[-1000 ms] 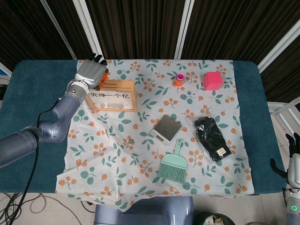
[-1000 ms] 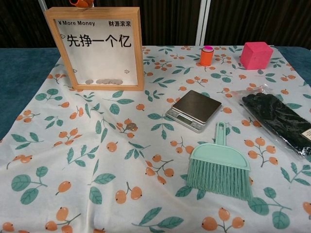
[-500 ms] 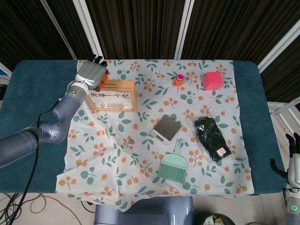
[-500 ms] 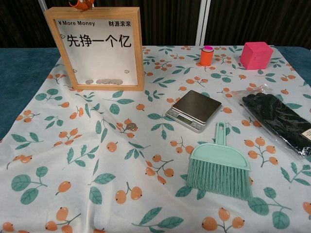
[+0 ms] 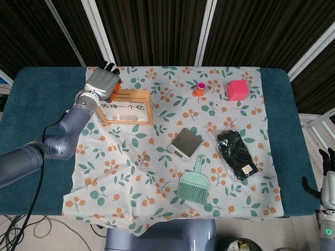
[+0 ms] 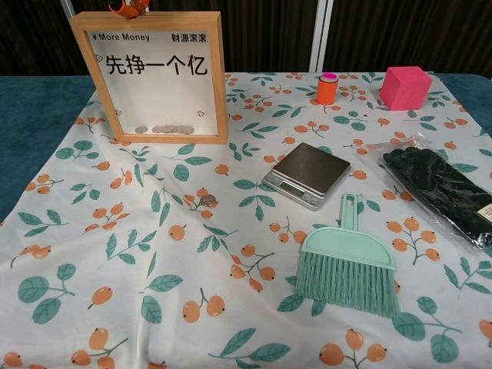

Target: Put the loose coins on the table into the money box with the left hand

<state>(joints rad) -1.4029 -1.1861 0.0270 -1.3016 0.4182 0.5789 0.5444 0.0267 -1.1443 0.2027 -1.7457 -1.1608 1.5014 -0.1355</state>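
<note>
One coin point(image 6: 207, 201) lies loose on the floral cloth point(image 6: 231, 254), in front of the money box and to the left of the small silver scale point(image 6: 307, 174). Several other coins point(image 6: 165, 129) already rest at the bottom of the money box point(image 6: 151, 75), a wooden frame with a clear front that stands upright at the far left of the desk point(image 5: 47, 89).

The left hand point(image 5: 101, 81) hovers at the top edge of the box, over the spot where a slot would be. From above, only the back of the hand shows. From the chest view, only orange-tipped fingers point(image 6: 127, 6) peek over the frame, so I cannot tell whether they pinch a coin or are bare.

Over the last second, almost nothing has changed. The hand has shifted only slightly at the box top, the pile inside looks the same, and the loose coin has not moved. That suggests the hand is either finishing a drop or about to lift away. At least one more trip remains for the coin on the cloth.

The right hand point(image 5: 326, 180) hangs off the desk at the lower right edge of the head view, holding nothing, its fingers apart.
</note>
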